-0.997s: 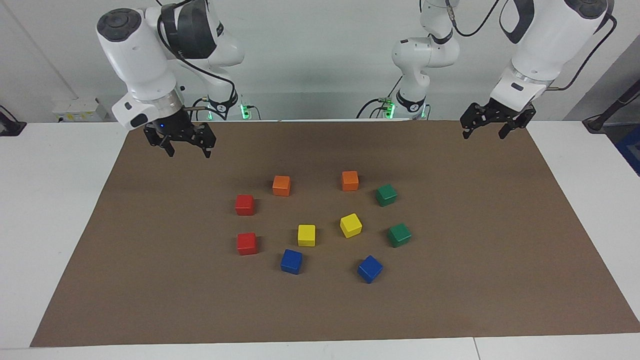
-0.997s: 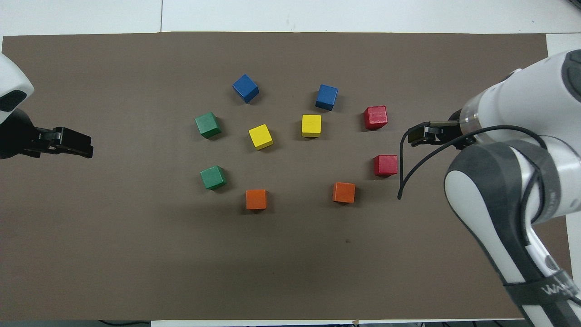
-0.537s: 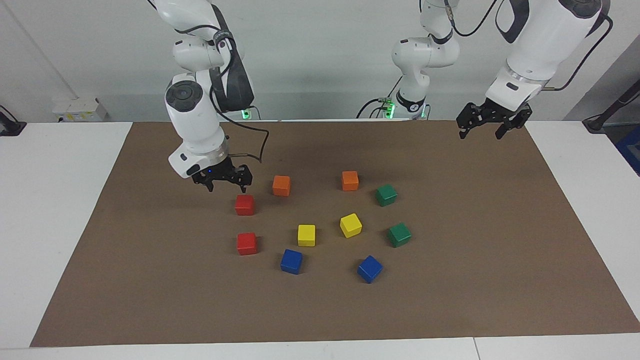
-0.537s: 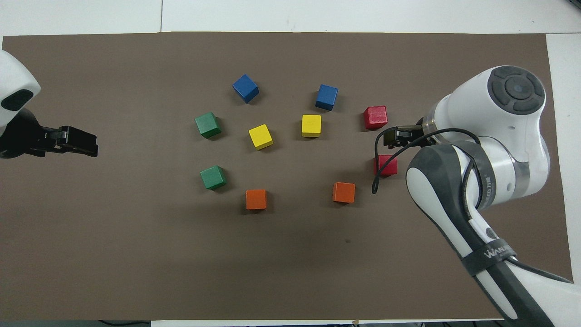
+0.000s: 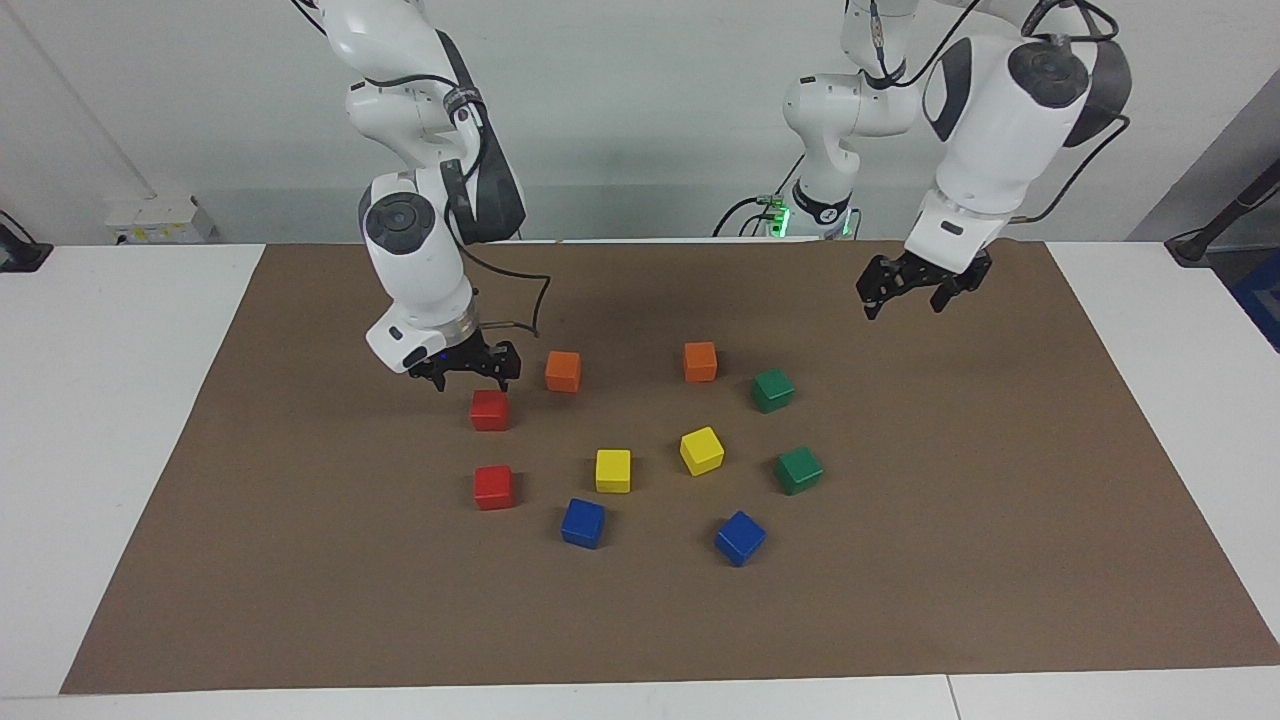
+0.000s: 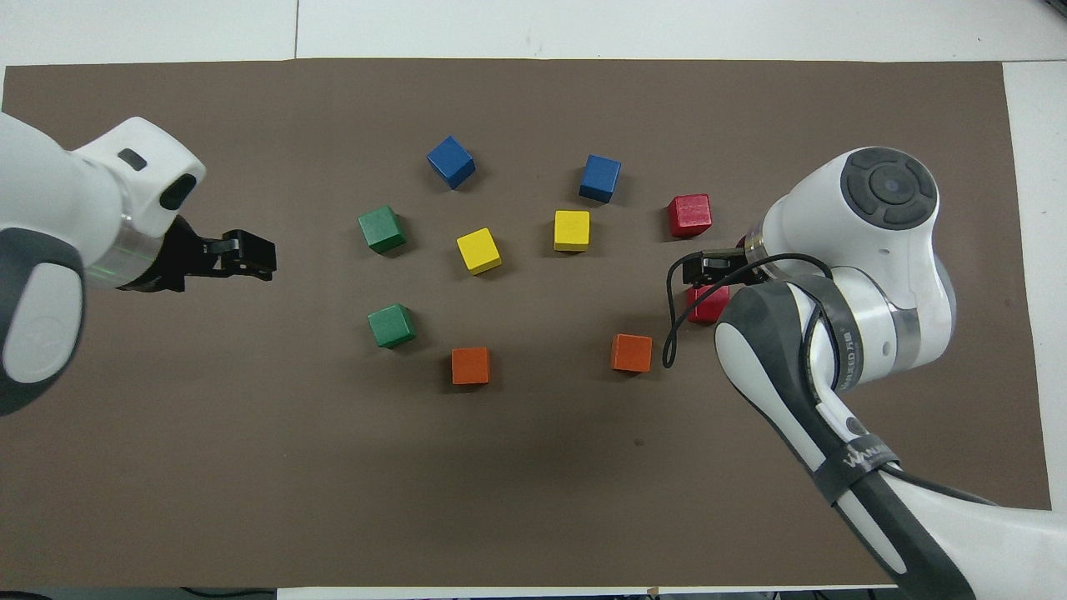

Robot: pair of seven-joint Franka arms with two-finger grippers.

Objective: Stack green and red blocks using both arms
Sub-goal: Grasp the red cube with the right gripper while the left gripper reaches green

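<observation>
Right tool (image 5: 472, 381) open above near red block (image 5: 490, 410), orange cube (image 5: 563, 371) just beside, left tool (image 5: 905, 301) open over mat (image 5: 950, 500)

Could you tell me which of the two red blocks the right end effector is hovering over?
The red block nearer the robots, beside an orange cube; the right end effector hangs just above it. The other red block lies farther out.

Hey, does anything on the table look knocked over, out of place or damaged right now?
Nothing stands out. All ten cubes sit flat and apart on the brown mat, none stacked. The right gripper, open, hangs over the nearer red block; the left gripper, open, hangs over bare mat.
</observation>
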